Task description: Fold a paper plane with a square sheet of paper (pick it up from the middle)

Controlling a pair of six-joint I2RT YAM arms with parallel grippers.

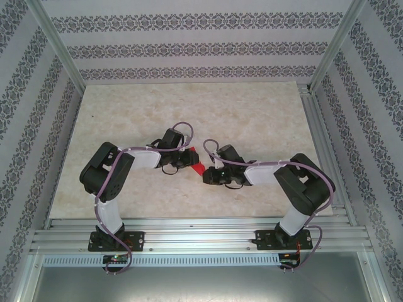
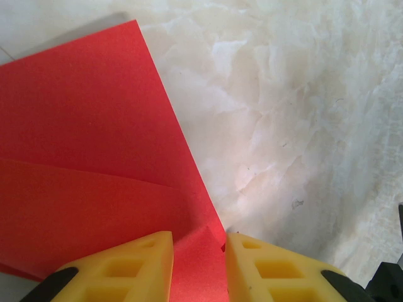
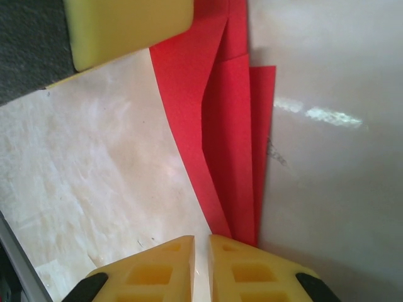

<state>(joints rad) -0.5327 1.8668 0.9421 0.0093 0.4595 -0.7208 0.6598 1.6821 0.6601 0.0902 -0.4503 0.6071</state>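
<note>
The red sheet of paper (image 1: pixel 197 167) lies folded on the marble table between my two grippers. In the right wrist view the paper (image 3: pixel 233 145) shows overlapping creased layers that taper to a point like a paper plane. That point runs under one finger of my right gripper (image 3: pixel 201 242), whose jaws are almost together with bare table in the slit. In the left wrist view the paper (image 2: pixel 82 126) spreads wide with a diagonal flap. My left gripper (image 2: pixel 198 242) stands over its middle part, jaws a little apart, a raised crease of red paper in the gap.
The pale marble tabletop (image 1: pixel 252 119) stretches behind and to both sides. Aluminium rails (image 1: pixel 201 236) run along the near edge, and a rail (image 1: pixel 318 145) lines the right side. Patterned walls enclose the cell. A yellow finger (image 3: pixel 126 28) of the left gripper shows in the right wrist view.
</note>
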